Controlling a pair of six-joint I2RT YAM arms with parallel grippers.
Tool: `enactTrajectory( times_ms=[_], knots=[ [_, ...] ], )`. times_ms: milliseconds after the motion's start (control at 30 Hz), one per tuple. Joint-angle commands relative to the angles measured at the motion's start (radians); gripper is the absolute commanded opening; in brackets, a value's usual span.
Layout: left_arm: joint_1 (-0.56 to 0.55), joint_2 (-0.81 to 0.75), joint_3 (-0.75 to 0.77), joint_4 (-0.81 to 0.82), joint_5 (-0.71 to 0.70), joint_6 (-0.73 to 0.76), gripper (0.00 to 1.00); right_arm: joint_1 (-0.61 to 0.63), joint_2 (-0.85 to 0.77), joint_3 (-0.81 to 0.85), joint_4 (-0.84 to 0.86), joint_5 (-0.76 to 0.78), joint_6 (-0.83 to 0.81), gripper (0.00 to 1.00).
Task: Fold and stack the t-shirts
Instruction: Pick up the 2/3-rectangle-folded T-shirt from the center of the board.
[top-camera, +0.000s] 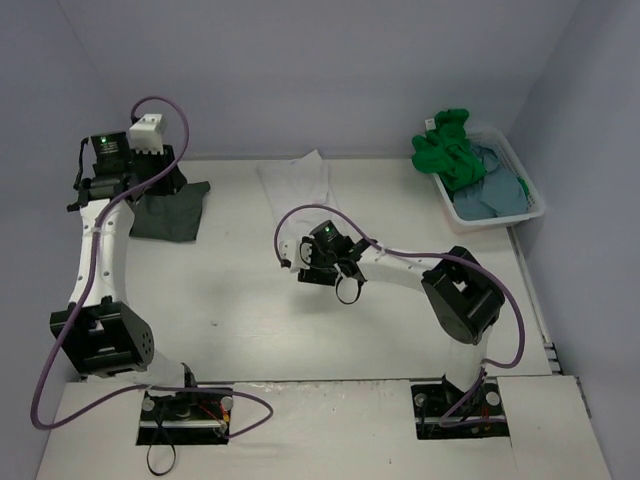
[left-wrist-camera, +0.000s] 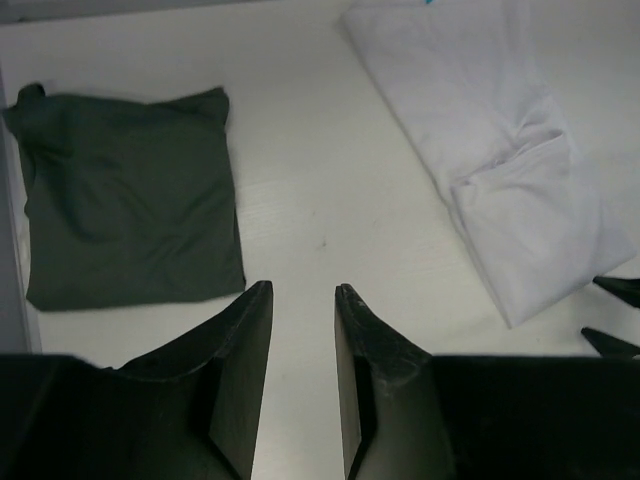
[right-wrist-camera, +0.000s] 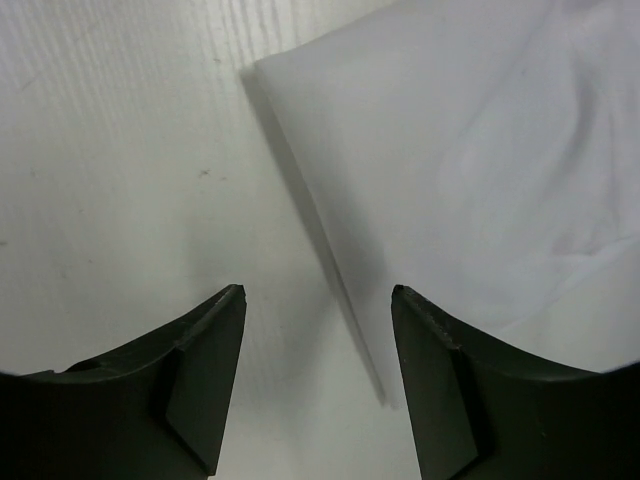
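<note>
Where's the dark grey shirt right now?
Overhead view: the dark grey shirt lies folded at the table's far left, the white shirt to its right.

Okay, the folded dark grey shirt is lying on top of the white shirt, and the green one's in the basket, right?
Not quite. The dark grey shirt lies apart from the white shirt, bare table between them, as the left wrist view shows. The green one is in the basket.

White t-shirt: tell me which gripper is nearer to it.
Right. The right gripper hangs open at the edge of the white t-shirt; the left gripper sits farther off, beside the dark grey t-shirt.
</note>
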Motion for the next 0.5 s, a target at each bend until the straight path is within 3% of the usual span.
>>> enactTrajectory(
  times_ms=[0,233,467],
  knots=[
    [0.034,-0.075,-0.060,-0.022,0.029,0.069,0.26,-0.003,-0.016,0.009,0.119,0.083,-0.066,0.57],
    [0.065,-0.181,-0.166,-0.001,0.037,0.079,0.26,0.007,-0.013,-0.011,0.180,0.132,-0.104,0.57],
    [0.067,-0.182,-0.194,0.008,0.056,0.068,0.26,0.008,0.043,0.002,0.154,0.127,-0.106,0.57]
  ],
)
